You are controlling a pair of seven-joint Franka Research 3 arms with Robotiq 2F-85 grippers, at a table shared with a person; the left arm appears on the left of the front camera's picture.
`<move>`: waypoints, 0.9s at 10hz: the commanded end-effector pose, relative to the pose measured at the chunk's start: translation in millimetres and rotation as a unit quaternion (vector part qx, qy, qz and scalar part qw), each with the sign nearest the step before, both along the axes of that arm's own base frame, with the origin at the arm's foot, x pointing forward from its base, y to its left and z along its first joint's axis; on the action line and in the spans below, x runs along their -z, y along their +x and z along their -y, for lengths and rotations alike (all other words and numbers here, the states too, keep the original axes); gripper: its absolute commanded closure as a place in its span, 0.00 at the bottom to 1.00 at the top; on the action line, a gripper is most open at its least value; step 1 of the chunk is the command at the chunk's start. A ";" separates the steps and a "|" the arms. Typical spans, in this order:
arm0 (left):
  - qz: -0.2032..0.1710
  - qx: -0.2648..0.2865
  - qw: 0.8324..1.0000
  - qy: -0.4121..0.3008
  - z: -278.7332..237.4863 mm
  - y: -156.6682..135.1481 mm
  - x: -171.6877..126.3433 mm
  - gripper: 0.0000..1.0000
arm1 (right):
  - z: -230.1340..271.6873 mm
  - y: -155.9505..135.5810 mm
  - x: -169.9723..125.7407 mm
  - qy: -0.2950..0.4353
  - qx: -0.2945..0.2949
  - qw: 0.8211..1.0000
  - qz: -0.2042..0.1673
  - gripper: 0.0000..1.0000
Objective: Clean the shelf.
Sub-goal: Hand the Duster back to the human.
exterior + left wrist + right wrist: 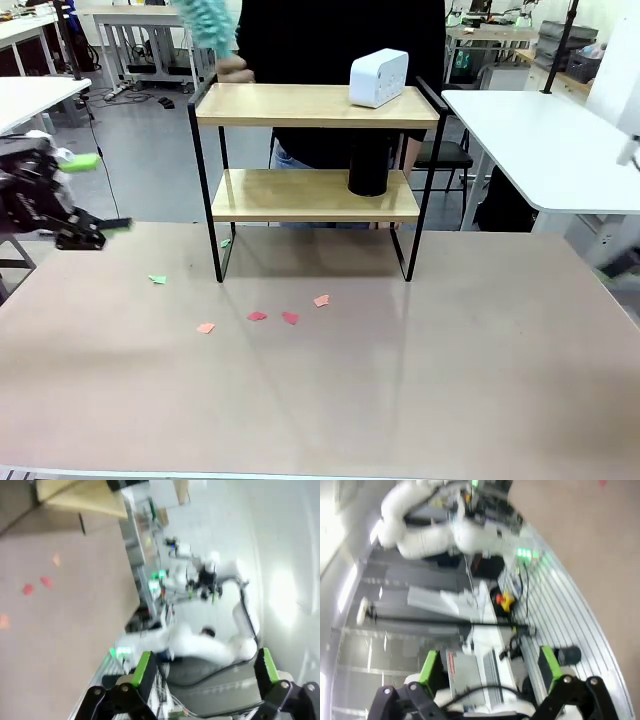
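The shelf [315, 105] stands at the table's middle, two light wooden boards in a thin black frame. On its top board sits a white box [378, 77]; a black cylinder [368, 168] stands on the lower board. Behind it a person's hand [235, 68] holds a teal duster [212, 22] above the shelf's top left corner. My left gripper [100, 193] hovers open at the table's far left, well away from the shelf. Its wrist view shows the green pads [142, 669] spread wide and a shelf corner [80, 500]. My right gripper [490, 667] is open too, with nothing between its fingers.
Several paper scraps lie on the table [400, 380] in front of the shelf: a green one [157, 279], a pink one [206, 327], red ones [290, 318]. The red scraps [47, 582] also appear from the left wrist. A white table [550, 140] stands at right.
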State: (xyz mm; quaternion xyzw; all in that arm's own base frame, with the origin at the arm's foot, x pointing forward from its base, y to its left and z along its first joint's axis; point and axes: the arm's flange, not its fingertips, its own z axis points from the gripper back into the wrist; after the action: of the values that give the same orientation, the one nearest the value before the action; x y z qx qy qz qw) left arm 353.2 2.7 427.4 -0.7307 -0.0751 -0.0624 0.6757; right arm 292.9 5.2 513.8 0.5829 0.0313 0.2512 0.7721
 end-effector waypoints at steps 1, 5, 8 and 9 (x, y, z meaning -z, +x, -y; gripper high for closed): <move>0.034 0.107 0.993 0.044 57.5 -13.9 -3.2 0.00 | -66.1 17.1 16.4 0.056 0.166 0.984 -0.021 0.00; -0.005 0.122 0.984 0.126 132.9 4.2 9.8 0.00 | -97.5 22.7 52.8 0.069 0.184 0.975 -0.107 0.00; 0.021 0.168 0.981 0.098 131.1 -18.1 3.3 0.00 | -83.1 52.0 40.7 0.057 0.212 0.972 -0.082 0.00; 0.021 0.168 0.981 0.098 131.1 -18.1 3.3 0.00 | -83.1 52.0 40.7 0.057 0.212 0.972 -0.082 0.00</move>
State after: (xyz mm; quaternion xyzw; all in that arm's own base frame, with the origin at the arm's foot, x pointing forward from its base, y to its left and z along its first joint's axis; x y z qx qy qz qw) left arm 339.7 -131.7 422.2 -0.6574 0.0410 -0.1917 0.7276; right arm 345.9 90.5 470.7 0.6415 -0.0396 0.0320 0.7654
